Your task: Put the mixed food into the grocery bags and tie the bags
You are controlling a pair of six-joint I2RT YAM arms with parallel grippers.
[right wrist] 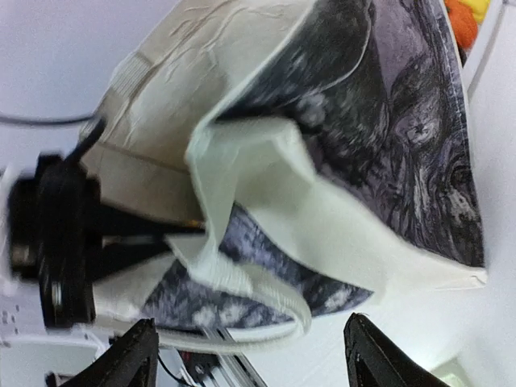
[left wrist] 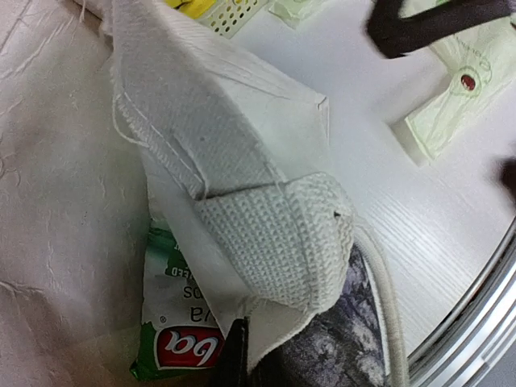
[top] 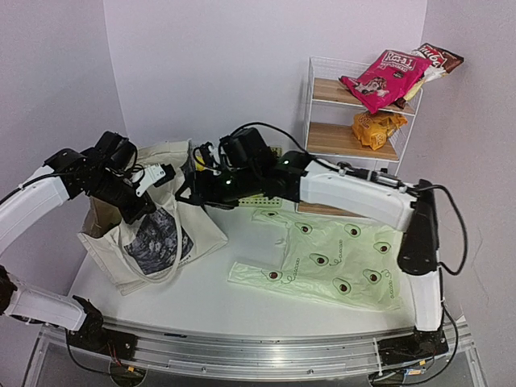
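Tote sat on the left with a packet inside, left gripper closed on its rim and right gripper open beside it, so packing seemed underway and the next move probably needed another item fetched.

Cream tote w/ dark print; pale-green bag w/ avocado halves.

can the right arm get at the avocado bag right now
Probably yes: the avocado bag lies flat on the table under that arm with nothing on it, and the right gripper is open by the tote.
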